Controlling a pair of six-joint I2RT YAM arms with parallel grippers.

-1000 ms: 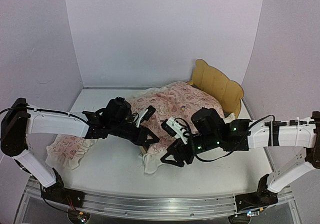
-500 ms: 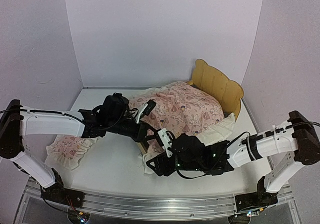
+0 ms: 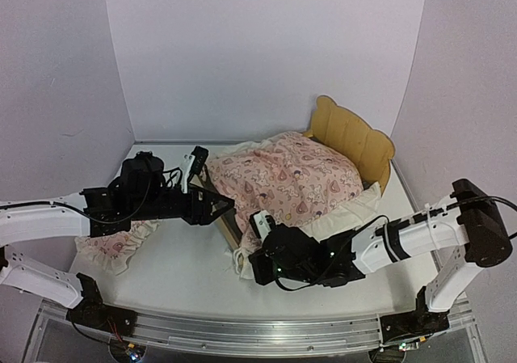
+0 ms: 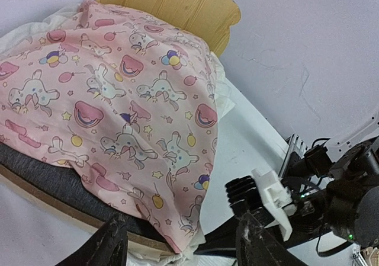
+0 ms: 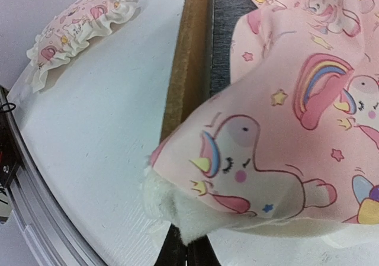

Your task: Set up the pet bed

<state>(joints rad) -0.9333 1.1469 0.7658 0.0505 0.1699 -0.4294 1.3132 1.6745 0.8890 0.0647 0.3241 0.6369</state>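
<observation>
On blanket (image 3: 283, 173), fresh right tool (image 5: 180, 245) pinch

We found the blanket (image 3: 283, 177) draped on the pet bed (image 3: 351, 141), towards the right rear of the table (image 3: 186, 270). The pillow (image 3: 111, 250) lay on the table, left of the bed's foot.

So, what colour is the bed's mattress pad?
The mattress pad is dark grey; the left wrist view shows it best.
</observation>
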